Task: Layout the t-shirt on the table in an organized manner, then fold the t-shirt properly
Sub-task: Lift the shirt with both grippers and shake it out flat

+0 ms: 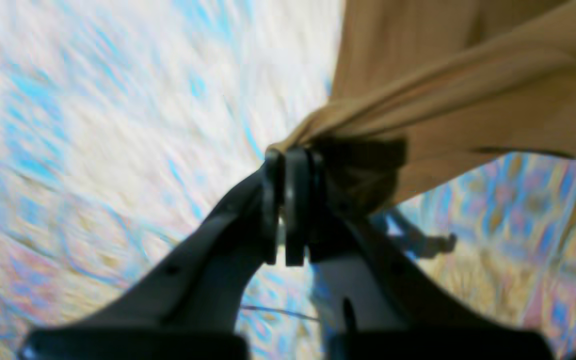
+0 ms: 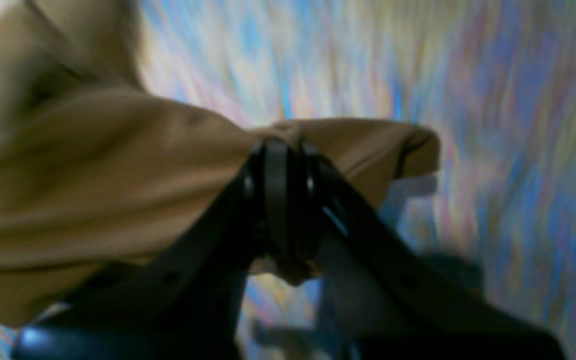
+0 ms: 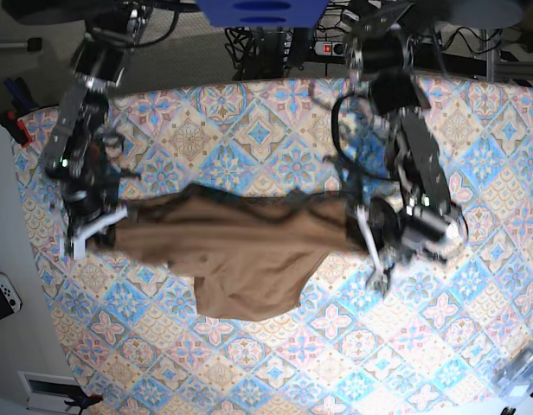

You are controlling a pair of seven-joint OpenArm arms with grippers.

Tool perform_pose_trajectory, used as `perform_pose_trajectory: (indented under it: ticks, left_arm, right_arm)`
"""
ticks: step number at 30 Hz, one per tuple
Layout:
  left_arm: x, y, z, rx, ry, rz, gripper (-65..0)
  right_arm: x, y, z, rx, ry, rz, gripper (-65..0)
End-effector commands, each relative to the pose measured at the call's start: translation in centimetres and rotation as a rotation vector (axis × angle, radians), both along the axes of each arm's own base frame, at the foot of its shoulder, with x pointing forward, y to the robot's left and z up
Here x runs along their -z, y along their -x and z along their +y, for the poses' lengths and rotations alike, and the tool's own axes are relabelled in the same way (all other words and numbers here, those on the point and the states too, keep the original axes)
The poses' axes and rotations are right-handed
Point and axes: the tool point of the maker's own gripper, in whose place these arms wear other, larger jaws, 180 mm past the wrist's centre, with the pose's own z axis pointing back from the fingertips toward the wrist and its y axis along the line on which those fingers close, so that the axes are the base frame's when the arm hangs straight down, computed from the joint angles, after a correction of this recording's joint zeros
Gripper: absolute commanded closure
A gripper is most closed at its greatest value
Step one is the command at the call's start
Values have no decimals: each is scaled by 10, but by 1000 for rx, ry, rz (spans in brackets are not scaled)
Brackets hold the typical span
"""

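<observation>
Both tools are clamped on the t-shirt (image 3: 240, 251): left tool (image 1: 288, 165), right tool (image 2: 280, 150). It hangs stretched mid-frame over the desk (image 3: 474, 130); layout unfinished, folding not begun.

1. The t-shirt (image 3: 240, 246) is stretched in a horizontal band across the centre of the frame, with a lower portion of it hanging toward bottom centre.
2. The right gripper (image 3: 102, 226), at frame left, is clamped on the shirt's left end.
3. The left gripper (image 3: 363, 226), right of centre, is clamped on the shirt's right end.
4. The table (image 3: 275, 138) bears patterned tile cloth throughout.
</observation>
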Motion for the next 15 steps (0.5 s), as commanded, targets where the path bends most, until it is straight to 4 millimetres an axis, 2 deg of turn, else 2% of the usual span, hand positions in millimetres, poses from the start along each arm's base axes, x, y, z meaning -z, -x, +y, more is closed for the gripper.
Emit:
perform_pose_trajectory:
  ticks: [1, 4, 8, 12, 15]
  left_arm:
    - [-34, -21, 0, -5, 2, -99, 0]
    - [-89, -52, -6, 0, 20, -235, 0]
    - [-153, -77, -6, 0, 20, -382, 0]
    - [-198, -87, -3, -3, 12, -483, 0]
    - [-211, -89, 10, -20, -18, -508, 0]
  right_arm:
    - [-27, -13, -8, 12, 16, -69, 0]
    - [-57, -29, -24, 31, 48, -105, 0]
    - [-96, -53, -25, 27, 54, -157, 0]
    - [-131, -72, -25, 26, 52, -216, 0]
    - [-139, -75, -25, 27, 52, -233, 0]
